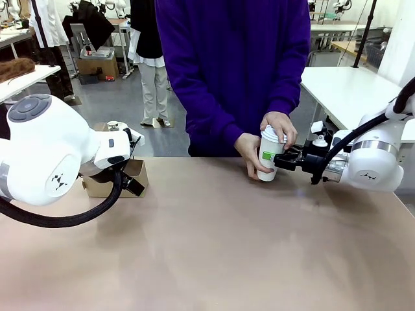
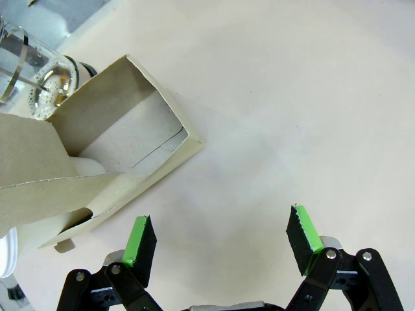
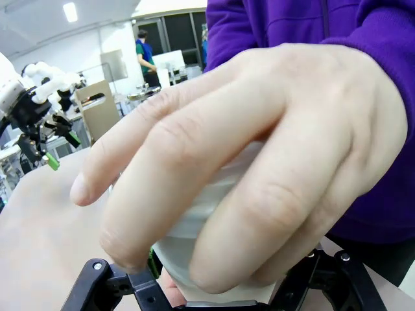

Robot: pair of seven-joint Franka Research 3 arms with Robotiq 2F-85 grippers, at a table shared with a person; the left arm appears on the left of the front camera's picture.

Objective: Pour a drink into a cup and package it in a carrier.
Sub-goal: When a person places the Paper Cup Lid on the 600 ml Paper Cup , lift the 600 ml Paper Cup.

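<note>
Tabletop (image 1: 214, 253): big, flat and tan.
Person (image 1: 233, 65): in a purple top, standing at the far edge of the tabletop, a little right of the middle.
Carrier (image 2: 97, 162): brown cardboard, near the far left corner of the tabletop. It looks grey inside.
Glass jar (image 2: 35, 71): clear, with a metal band, just behind the carrier.
Cup (image 1: 268, 163): white paper with a white lid (image 1: 270, 135). It stands upright at the far edge of the tabletop, right of the middle.
Person's hands: one hand (image 1: 283, 127) sits on the lid. The other hand (image 1: 247, 151) wraps round the side of the cup.
Right gripper (image 1: 275, 158): it reaches in from the right edge. Its jaws are closed round the side of the cup. One green pad (image 3: 154, 262) lies flat on the cup, and a hand hides the other.
Left gripper (image 2: 222, 228): its jaws are wide apart and hold nothing. It hangs over bare tabletop, just beside the carrier and not touching it.
</note>
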